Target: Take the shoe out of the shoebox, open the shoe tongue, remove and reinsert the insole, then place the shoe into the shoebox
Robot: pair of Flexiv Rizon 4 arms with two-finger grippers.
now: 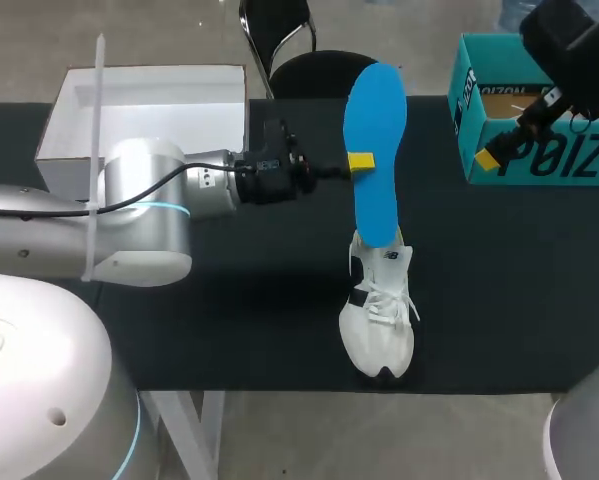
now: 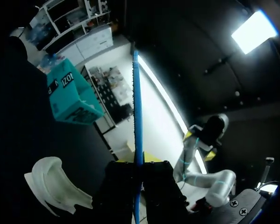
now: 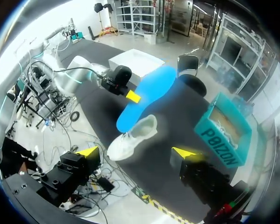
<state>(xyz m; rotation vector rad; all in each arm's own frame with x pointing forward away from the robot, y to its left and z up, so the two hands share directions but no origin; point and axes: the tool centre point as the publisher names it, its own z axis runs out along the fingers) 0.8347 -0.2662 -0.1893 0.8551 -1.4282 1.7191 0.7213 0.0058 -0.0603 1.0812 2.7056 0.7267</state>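
Note:
A white sneaker (image 1: pixel 379 312) stands on the black table, toe toward the front edge. My left gripper (image 1: pixel 357 163) is shut on the edge of the blue insole (image 1: pixel 376 150), which slants up above the table with its lower end at the sneaker's heel opening. In the left wrist view the insole (image 2: pixel 137 112) shows edge-on between the fingers, with the sneaker (image 2: pixel 55 186) below and beside them. The teal shoebox (image 1: pixel 539 120) sits at the back right. My right gripper (image 1: pixel 494 150) hangs open above the shoebox's front; its own view takes in the sneaker (image 3: pixel 132 137), the insole (image 3: pixel 147 95) and the shoebox (image 3: pixel 224 130).
A white box (image 1: pixel 144 110) lies at the table's back left corner, behind my left arm. A black chair stands just beyond the back edge. Bare table spreads to the left and right of the sneaker.

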